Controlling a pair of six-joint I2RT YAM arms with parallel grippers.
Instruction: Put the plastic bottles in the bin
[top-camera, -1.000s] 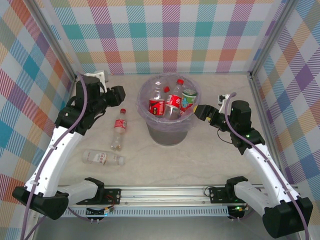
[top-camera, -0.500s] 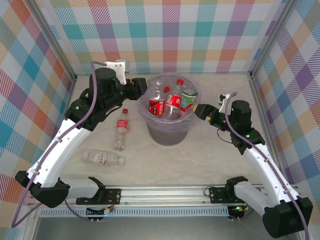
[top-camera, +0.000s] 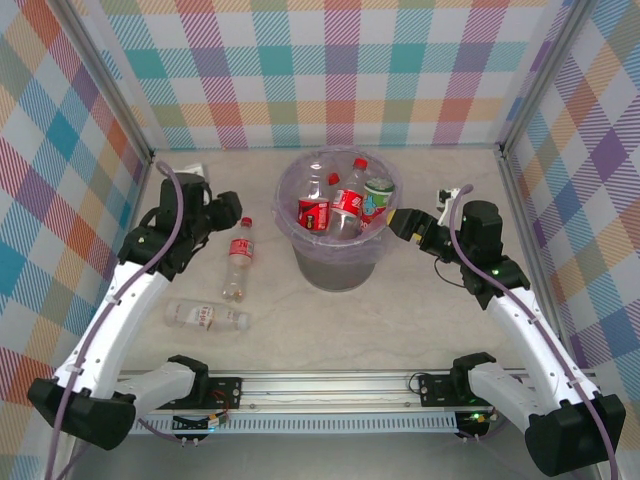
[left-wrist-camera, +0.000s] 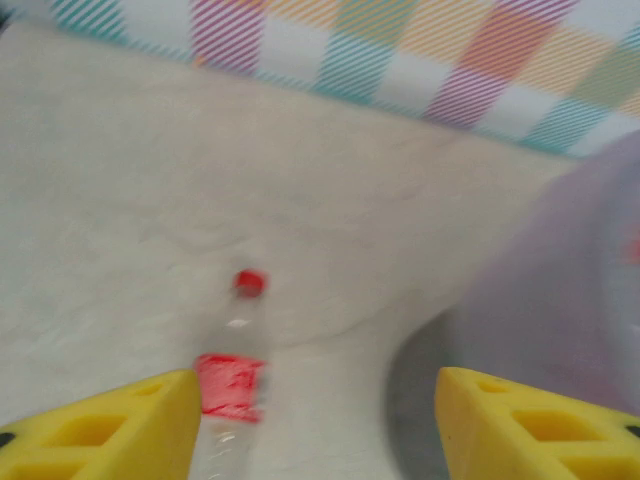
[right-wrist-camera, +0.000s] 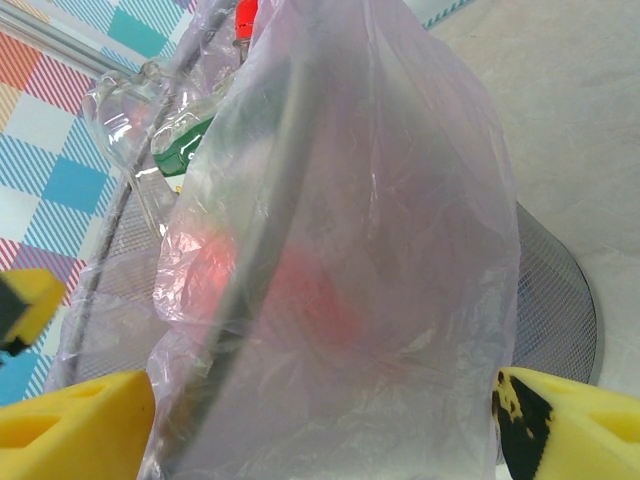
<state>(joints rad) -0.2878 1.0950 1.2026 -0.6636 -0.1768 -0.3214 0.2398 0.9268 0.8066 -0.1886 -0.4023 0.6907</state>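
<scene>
Since half a sec ago the left gripper (top-camera: 228, 208) has swung back from the bin (top-camera: 335, 272) rim & now hangs high over the table (top-camera: 420, 330), left of the bin. Jaws are spread wide w/ nothing in them, prob. lining up on the red-capped bottle (top-camera: 240, 258), which lies just ahead, cap toward the far wall. Left wrist view agrees: that bottle sits btw the two yellow fingers (left-wrist-camera: 120, 425), the bin's lavender bag at right. The second bottle (top-camera: 205, 316) lies crosswise nearer the arm bases, well apart from both grippers. Several other bottles (top-camera: 340, 208) are already in the bin. The right gripper (top-camera: 398, 222) hasn't shifted: parked just beside the bin's right rim, open & empty, likely keeping clear while the left arm works its side.
</scene>
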